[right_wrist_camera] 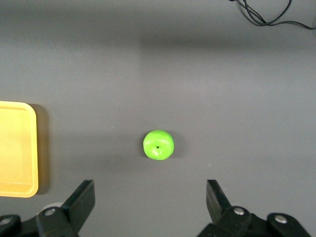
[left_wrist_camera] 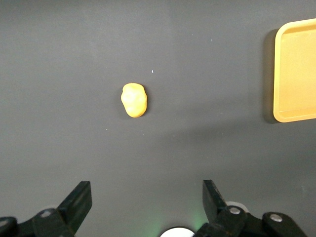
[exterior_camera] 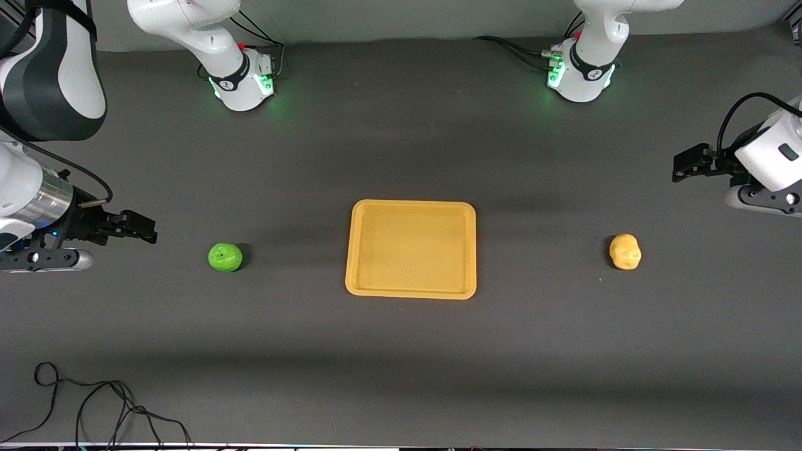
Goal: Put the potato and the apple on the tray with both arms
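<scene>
While the tray [exterior_camera: 411, 294] lies bare at the middle of the table [exterior_camera: 401, 363], flat, orange-yellow, with rounded corners and a low raised rim, both fruits sit on the dark cloth well apart from it. Toward the right arm's end from the tray rests the apple [exterior_camera: 225, 257], a small glossy bright-green ball whose dimple faces up in the right wrist view [right_wrist_camera: 158, 145]. Toward the left arm's end from the tray rests the potato [exterior_camera: 625, 252], a lumpy yellow-tan oval. Farther out from the tray than the apple hangs the right gripper [exterior_camera: 145, 228], fingers spread wide, holding nothing. Out past the potato hangs the left gripper [exterior_camera: 682, 165], likewise spread wide and carrying nothing
</scene>
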Robot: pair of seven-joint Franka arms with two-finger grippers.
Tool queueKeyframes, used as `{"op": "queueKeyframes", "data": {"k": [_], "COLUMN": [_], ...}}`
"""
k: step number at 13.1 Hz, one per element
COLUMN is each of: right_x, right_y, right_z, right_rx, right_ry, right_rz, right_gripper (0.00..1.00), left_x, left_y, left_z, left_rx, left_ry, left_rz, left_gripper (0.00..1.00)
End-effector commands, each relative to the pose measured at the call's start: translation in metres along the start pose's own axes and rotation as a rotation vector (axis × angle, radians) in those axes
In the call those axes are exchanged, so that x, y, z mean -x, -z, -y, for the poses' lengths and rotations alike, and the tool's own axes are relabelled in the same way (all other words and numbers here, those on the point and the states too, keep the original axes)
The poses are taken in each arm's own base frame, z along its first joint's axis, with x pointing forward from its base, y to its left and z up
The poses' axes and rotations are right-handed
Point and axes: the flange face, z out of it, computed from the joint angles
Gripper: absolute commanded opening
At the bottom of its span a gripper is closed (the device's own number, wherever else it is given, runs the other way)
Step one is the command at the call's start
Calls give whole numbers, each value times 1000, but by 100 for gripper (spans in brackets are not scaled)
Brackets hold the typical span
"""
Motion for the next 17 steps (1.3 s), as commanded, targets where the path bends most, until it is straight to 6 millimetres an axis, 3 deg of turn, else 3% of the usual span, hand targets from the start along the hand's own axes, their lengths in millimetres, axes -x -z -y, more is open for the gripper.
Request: {"op": "queueKeyframes", "data": {"k": [1, 10, 17], "right_x": [3, 4, 4], "right_y": [3, 1, -1], "right_z": [-1, 0, 0], "right_rx": [13, 13, 13], "right_ry": [-13, -7, -7], "right_rz": [-13, -8, -4], "right_gripper": [100, 100, 100], "left_x": [7, 10, 40], "left_y": [2, 0, -7], "left_z": [-3, 2, 31], "left_rx": [-8, -12, -14], "left_ry": [7, 7, 10], "left_rz": [-11, -3, -20], "left_gripper": [100, 100, 100]}}
